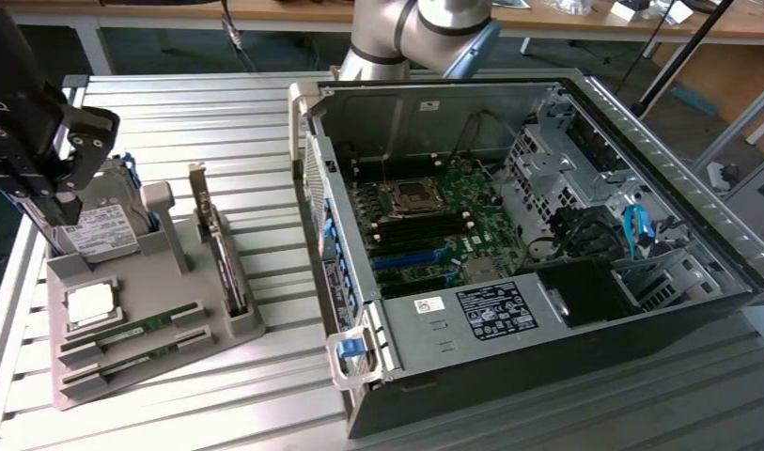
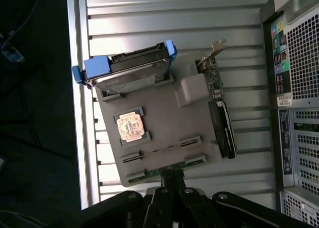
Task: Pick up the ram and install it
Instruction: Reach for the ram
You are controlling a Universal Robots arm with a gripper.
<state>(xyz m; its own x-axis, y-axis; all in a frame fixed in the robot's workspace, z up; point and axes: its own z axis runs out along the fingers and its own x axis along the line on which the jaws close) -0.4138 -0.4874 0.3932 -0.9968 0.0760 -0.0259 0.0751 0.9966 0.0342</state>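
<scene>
currently, ram sticks: two are lying in the tray, an inner ram stick (image 1: 125, 331) just beside the processor chip and an outer ram stick (image 1: 129, 360) along the tray's edge, running parallel and slightly apart.
other parts in the tray: one hard drive (image 1: 100, 225) with blue handles is standing on edge, one processor chip (image 1: 91, 303) is lying flat, and one expansion card (image 1: 219, 254) with a metal bracket is standing upright.
tray: one gray tray (image 1: 156, 381) is sitting on the ribbed metal bench (image 1: 206, 122), toward the exterior view's left of the case.
case: one computer case (image 1: 482, 385) is lying open on its side, and its motherboard (image 1: 444, 225) is facing up.
ram look: each stick is showing as a long, narrow, flat green board, with gray holders cradling both ends.
tool: one tool (image 2: 172, 175) is hanging over the tray with its fingers pressed tightly together and nothing gripped between them.
tool and ram: in the wrist view the fingertips are lining up over the middle of the outer ram stick; whether they are touching it cannot be told, and both sticks are resting in their holders.
arm: one arm (image 1: 419, 33) is reaching in from behind the case.
</scene>
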